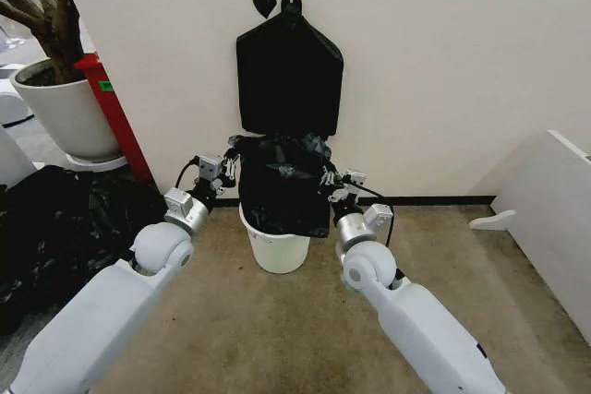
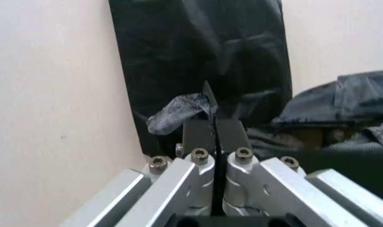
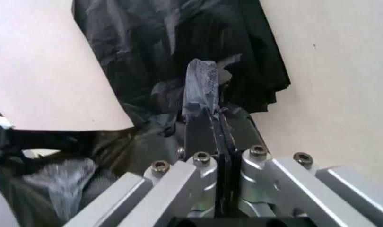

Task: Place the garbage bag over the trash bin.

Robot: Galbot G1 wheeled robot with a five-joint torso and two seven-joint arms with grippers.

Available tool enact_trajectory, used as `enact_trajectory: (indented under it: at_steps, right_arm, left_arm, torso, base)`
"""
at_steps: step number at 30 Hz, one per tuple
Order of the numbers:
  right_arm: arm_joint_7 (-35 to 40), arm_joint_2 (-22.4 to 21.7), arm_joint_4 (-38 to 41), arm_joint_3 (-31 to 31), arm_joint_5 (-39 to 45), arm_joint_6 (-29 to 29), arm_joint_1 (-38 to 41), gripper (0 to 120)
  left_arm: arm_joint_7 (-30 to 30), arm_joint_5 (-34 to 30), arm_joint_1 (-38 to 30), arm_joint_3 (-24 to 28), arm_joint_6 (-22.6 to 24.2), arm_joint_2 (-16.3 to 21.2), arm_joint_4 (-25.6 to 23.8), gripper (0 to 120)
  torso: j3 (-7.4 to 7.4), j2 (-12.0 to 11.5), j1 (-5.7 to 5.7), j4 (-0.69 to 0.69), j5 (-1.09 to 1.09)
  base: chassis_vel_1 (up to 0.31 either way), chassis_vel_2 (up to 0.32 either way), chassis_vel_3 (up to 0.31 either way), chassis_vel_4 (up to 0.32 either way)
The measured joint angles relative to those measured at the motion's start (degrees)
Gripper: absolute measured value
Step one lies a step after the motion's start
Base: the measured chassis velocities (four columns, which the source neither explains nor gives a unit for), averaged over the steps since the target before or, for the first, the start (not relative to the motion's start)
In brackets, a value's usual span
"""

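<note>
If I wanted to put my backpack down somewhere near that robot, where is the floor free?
Bare carpet lies right of the trash bin, up to the white panel. The left is crowded: black plastic sheeting and plant pot. Both pincers, left and right, hold the garbage bag over the bin.

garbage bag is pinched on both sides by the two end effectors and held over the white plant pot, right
Not quite. The left end effector and right end effector do pinch the garbage bag on both sides, but the head view shows it over the trash bin, not the plant pot.
</note>
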Motion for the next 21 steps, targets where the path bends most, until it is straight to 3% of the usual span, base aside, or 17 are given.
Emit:
enact_trajectory:
  at_steps: [9,21]
  right_arm:
    - [-0.73,2.63,-4.18,-0.68,-0.04,0.42,2.53,0]
    - [1.77,6.03,-9.73,-2.37,-0.01,0.21,3.95,0]
  left_arm:
    - [0.06,2.19,-2.8,0.84,-0.15,-1.31,3.79,0]
    - [0.3,9.36,-1.65,1.67,0.26,-2.86,6.99,0]
  torso:
    - [0.0,0.0,0.0,0.01,0.0]
    - [0.0,0.0,0.0,0.01,0.0]
  base:
    - [0.0,0.0,0.0,0.0]
    - [0.0,0.0,0.0,0.0]
